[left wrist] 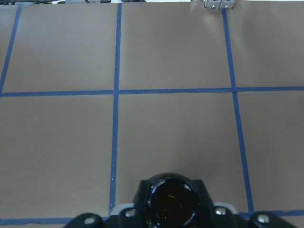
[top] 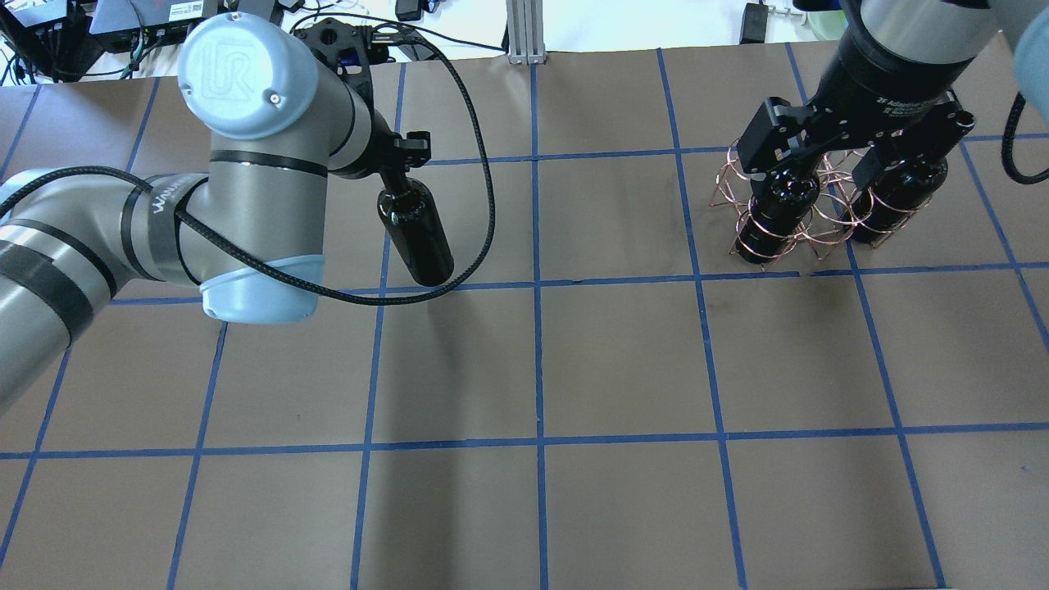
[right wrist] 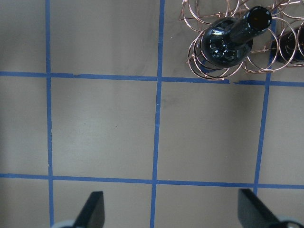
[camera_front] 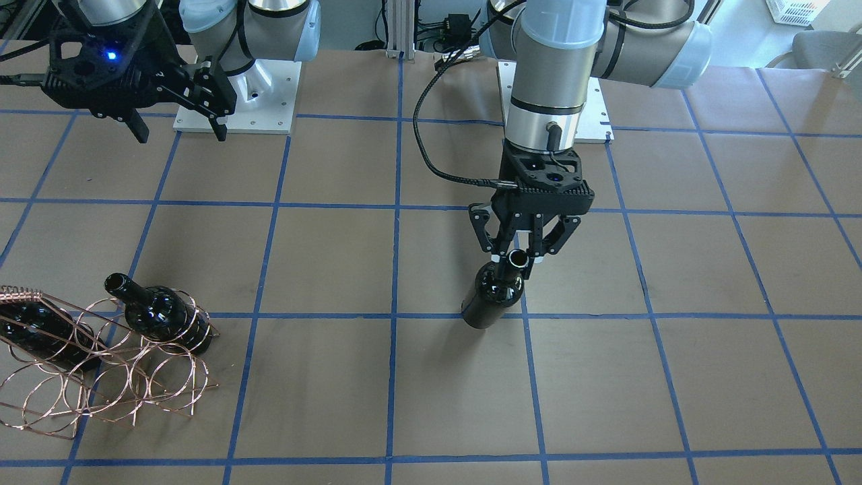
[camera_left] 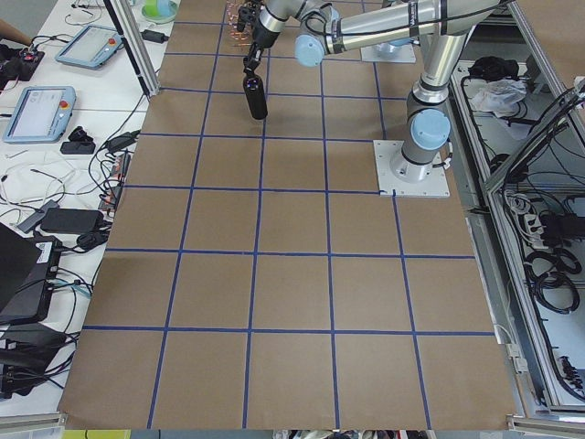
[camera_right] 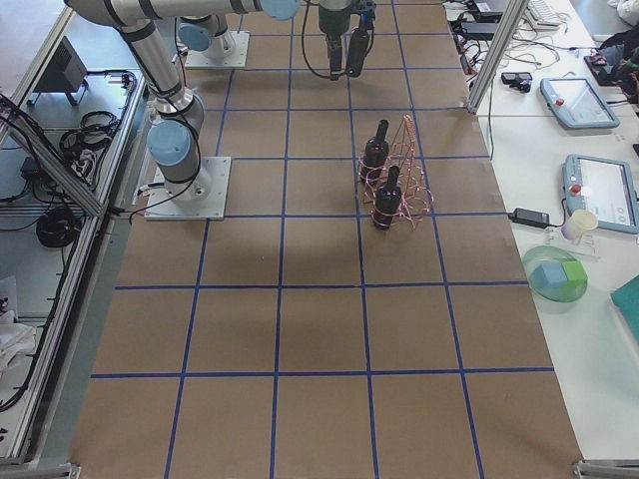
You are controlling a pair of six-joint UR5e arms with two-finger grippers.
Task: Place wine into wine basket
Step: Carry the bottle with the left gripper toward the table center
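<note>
My left gripper (camera_front: 517, 257) is shut on the neck of an upright near-black wine bottle (camera_front: 493, 298) near the table's middle. I cannot tell if its base touches the table. The bottle also shows in the overhead view (top: 418, 233), and its mouth shows in the left wrist view (left wrist: 172, 205). The copper wire wine basket (camera_front: 20, 294) lies at the table's right-arm end and holds two more bottles (camera_front: 161, 313) (camera_front: 40, 333). My right gripper (camera_front: 178, 128) is open and empty, raised above the basket area (top: 852, 160). Its fingers (right wrist: 92, 211) are wide apart.
Blue tape lines grid the brown table. The arms' white base plates (camera_front: 236, 114) stand at the robot's side. A bench with tablets and cables (camera_left: 41, 110) (camera_right: 599, 190) runs along the table's side opposite the arms' bases.
</note>
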